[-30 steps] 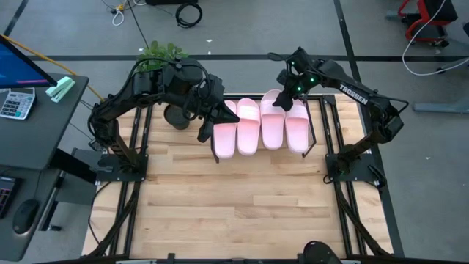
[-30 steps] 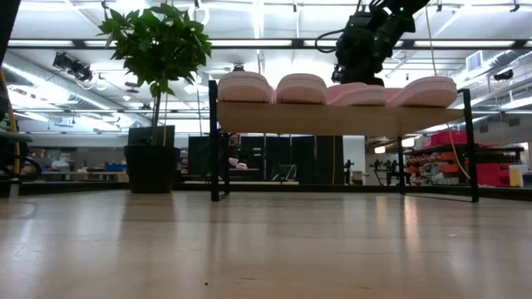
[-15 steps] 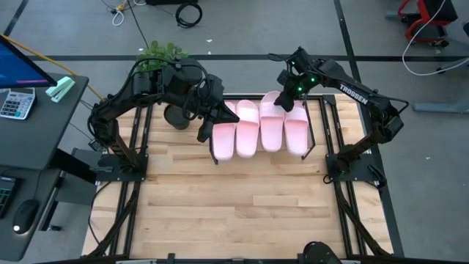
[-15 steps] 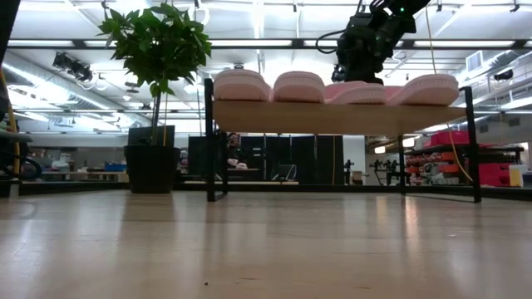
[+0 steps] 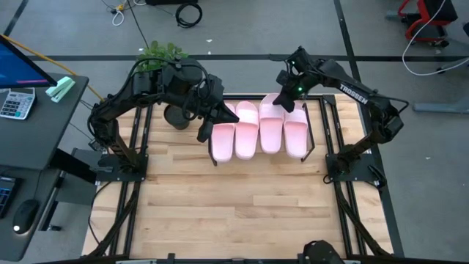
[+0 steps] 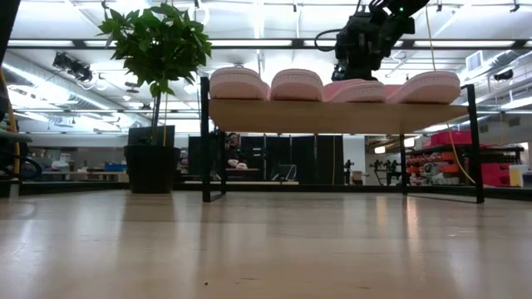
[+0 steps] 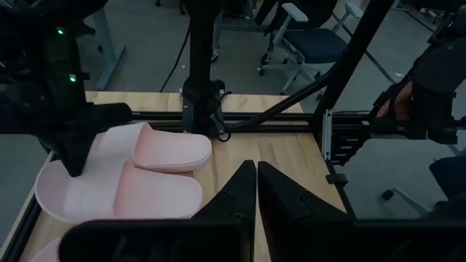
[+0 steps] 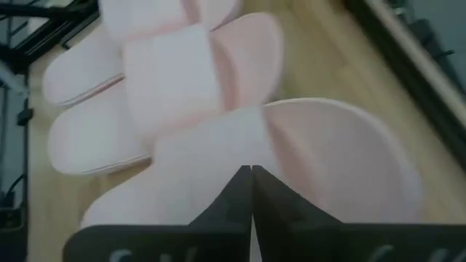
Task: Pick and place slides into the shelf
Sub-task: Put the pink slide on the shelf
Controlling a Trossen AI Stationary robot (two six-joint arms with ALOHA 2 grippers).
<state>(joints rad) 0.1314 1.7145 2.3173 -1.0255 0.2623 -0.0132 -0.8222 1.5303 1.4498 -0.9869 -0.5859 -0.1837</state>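
Several pale pink slides lie side by side on the shelf, which stands at the far middle of the wood table. My left gripper is shut and is held above the shelf's left end. In the left wrist view it points over bare tabletop, with the slides off to one side. My right gripper is shut over the far part of the third slide from the left. In its wrist view its fingertips stand against that slide. My left gripper is up above the shelf's left slides, clear of them. My right gripper comes down from above with shut fingers onto the third slide's strap. Whether the tips touch the foam, I cannot tell.
A potted plant stands at the far left of the table, close behind my left arm. A grey desk with a calculator sits left of the table. Bare wood tabletop stretches from the shelf to the near edge.
My right gripper has shut above the third slide while staying in place. The shelf with its slides has shifted slightly, its left end going a little toward the table's left.
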